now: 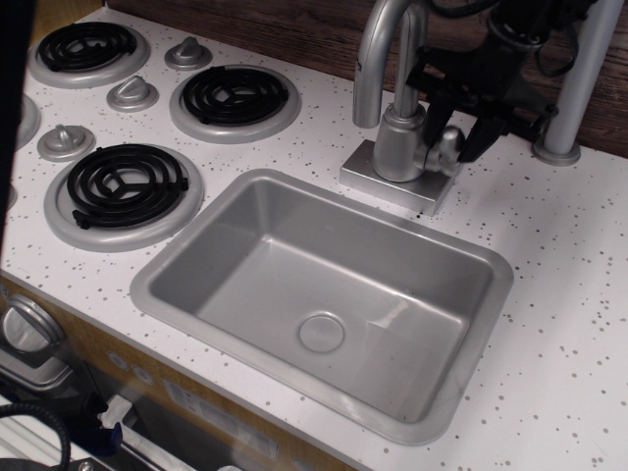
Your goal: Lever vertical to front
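The lever (448, 144) is a small silver-grey handle on a short stub on the right side of the faucet base (399, 177). It shows between my fingers, its rounded end tipped toward the camera. My black gripper (454, 135) has come down from the back right and straddles the lever, with one finger (431, 110) on its left against the faucet column and one finger (480, 135) on its right. The fingers stand apart, with the lever between them. The tall curved spout (378, 49) rises just left of the gripper.
A grey sink basin (196, 231) lies in front of the faucet in the white speckled counter. Three black stove burners (234, 95) and round grey knobs (131, 93) lie at the left. A grey post (574, 88) stands at the back right, close to the gripper.
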Tool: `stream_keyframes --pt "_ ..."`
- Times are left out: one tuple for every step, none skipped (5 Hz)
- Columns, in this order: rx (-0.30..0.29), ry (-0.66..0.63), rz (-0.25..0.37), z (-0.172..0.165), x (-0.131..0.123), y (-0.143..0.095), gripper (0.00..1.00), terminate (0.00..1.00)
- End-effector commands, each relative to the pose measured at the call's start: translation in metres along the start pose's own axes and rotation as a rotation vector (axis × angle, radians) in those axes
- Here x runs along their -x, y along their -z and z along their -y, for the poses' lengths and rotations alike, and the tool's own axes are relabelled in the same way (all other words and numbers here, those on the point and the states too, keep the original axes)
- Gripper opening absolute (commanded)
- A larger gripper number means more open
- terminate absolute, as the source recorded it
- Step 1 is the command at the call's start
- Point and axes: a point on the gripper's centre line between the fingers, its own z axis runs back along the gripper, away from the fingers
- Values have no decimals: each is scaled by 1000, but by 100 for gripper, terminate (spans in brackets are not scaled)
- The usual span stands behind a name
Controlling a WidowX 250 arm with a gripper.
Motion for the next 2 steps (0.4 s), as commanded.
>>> stream_keyframes --pt "46 13 6 -5 3 7 0 0" --pt "71 28 1 -6 2 21 0 0"
